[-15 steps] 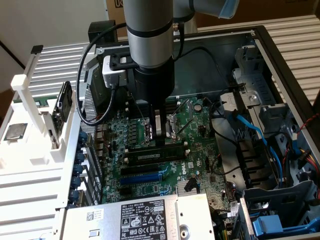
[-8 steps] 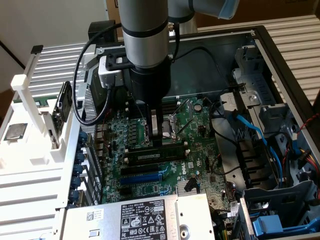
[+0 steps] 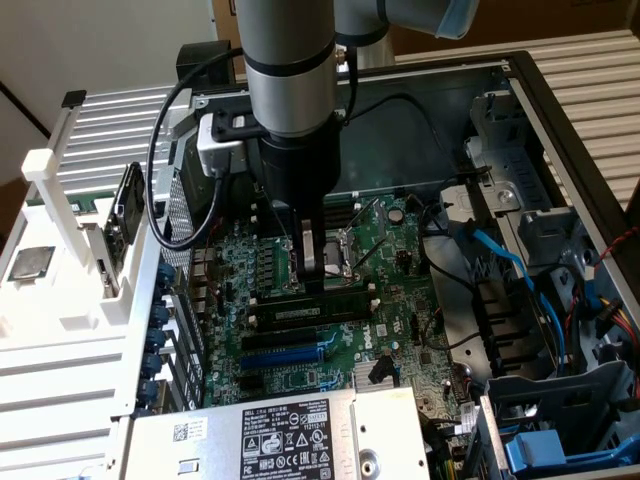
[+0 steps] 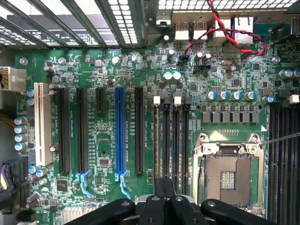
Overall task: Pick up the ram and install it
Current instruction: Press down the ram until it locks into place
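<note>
Exterior view: the arm's gripper [image 3: 312, 283] reaches straight down into an open computer case [image 3: 520, 90], its tip touching the motherboard [image 3: 400, 330] at the memory slots. The fingers are pressed together, with nothing visibly clamped between them. Directly under the tip lies the ram [image 3: 312, 310], a dark-green stick with a white label, lying lengthwise along a slot; whether it is fully seated cannot be told. Just beyond the ram, farther from the gripper toward the camera, runs a blue expansion slot [image 3: 290, 352]. Right beside the fingers, on the exterior view's right, sits the metal processor socket [image 3: 352, 245]. Well off to the exterior view's left stands a white rack [image 3: 70, 230] holding a dark card. A silver box with labels [image 3: 270, 435] fills the near edge.

Wrist view: the closed fingers [image 4: 164, 199] point down onto the row of black memory slots [image 4: 171, 136]. Just beside them lies the processor socket [image 4: 228, 173]. On the other side, a little apart, runs the blue expansion slot [image 4: 120, 136], with a white slot [image 4: 43, 123] farther out. Red and black twisted wires [image 4: 225, 28] cross far ahead of the tip.
</note>
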Robot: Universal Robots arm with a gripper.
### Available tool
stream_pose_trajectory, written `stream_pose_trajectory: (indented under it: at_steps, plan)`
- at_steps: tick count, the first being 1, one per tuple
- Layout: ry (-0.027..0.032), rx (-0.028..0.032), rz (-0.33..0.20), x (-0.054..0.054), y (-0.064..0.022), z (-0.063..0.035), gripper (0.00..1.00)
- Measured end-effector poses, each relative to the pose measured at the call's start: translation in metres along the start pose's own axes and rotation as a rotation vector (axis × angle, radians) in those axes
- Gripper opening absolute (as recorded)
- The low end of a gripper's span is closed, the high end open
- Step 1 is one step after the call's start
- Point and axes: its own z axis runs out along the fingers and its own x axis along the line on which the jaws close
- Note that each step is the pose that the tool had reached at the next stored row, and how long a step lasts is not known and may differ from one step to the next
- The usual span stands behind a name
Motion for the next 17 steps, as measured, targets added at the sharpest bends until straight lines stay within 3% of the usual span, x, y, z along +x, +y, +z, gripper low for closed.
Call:
stream_pose_trajectory:
  at_steps: [17]
  plan:
    - [0.0003, -0.0006, 0.000, 0.0000, 0.0002, 0.0066, 0.10]
